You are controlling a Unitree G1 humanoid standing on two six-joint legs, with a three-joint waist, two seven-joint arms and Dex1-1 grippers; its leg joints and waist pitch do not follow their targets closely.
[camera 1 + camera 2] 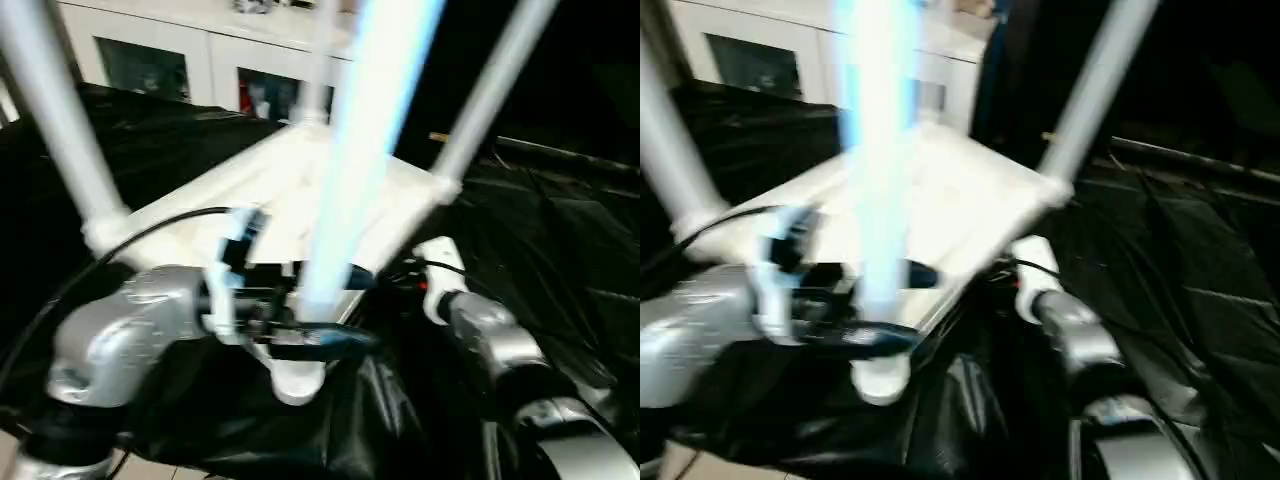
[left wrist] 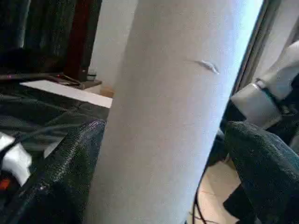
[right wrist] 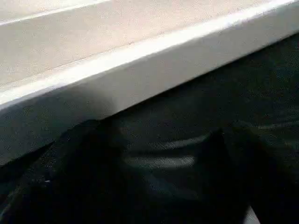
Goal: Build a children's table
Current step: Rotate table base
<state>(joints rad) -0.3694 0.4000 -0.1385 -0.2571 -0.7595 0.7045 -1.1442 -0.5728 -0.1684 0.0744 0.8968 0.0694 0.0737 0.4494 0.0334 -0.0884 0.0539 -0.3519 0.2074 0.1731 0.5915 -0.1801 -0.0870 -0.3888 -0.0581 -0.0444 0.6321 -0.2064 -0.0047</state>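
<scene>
The white children's table (image 1: 200, 225) lies upside down on black sheeting, ribbed underside up. Four legs stand in corner sockets: one at the left (image 1: 62, 130), one at the right (image 1: 492, 88), one at the far corner, and the nearest leg (image 1: 350, 170) straight in front of me. My left gripper (image 1: 300, 335) is open around the base of that nearest leg. The leg (image 2: 163, 116) sits between the two fingers; one finger (image 2: 70, 163) lies against it and the other stands slightly off. My right gripper (image 3: 163, 186) is open, low over the sheeting, just beside the tabletop's rim (image 3: 140, 60).
A white cabinet with glass doors (image 1: 200, 60) stands behind the table. Black sheeting (image 1: 560, 230) covers the surface all around and folds over the near edge. A black cable (image 1: 120, 250) runs over my left forearm. Pale floor shows at the lower left.
</scene>
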